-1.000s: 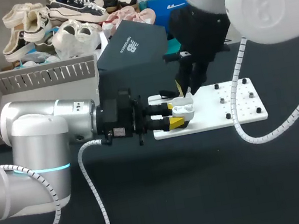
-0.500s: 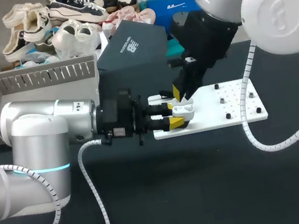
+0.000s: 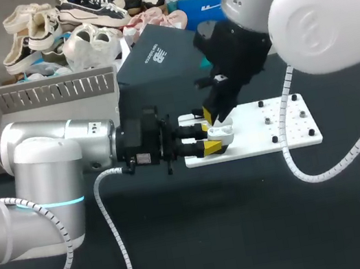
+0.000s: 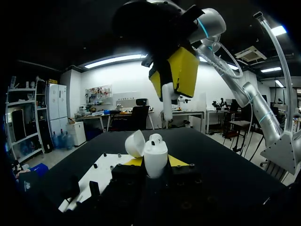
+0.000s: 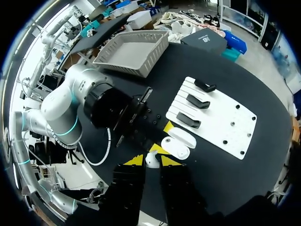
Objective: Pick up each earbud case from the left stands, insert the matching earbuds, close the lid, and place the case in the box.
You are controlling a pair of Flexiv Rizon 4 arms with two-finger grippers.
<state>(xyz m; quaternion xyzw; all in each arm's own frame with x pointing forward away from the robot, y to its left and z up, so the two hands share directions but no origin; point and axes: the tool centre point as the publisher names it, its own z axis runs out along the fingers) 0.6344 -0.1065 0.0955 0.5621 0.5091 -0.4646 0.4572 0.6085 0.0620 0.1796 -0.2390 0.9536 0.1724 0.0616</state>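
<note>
My left gripper (image 3: pixel 210 139) is shut on a white earbud case (image 4: pixel 155 160) and holds it upright over the near left corner of the white stand plate (image 3: pixel 284 131). The case's lid (image 4: pixel 133 143) is swung open, and one earbud (image 4: pixel 155 138) sits in it. Just above the case hangs my right gripper (image 3: pixel 213 115), shut on a second white earbud (image 4: pixel 168 102) with its stem pointing down. In the right wrist view that earbud (image 5: pixel 151 159) shows between the yellow fingertips (image 5: pixel 136 160), directly over the open case (image 5: pixel 178 143).
The white plate carries three black stands (image 5: pixel 195 101) on its left part and small black pegs (image 3: pixel 296 117) on its right part. A grey slatted basket (image 3: pixel 42 103) stands at the back left. A dark box (image 3: pixel 159 58) lies behind the plate.
The right gripper has tilted and shifted slightly left, bringing the earbud closer over the open case. My left arm has kept still with the case.
</note>
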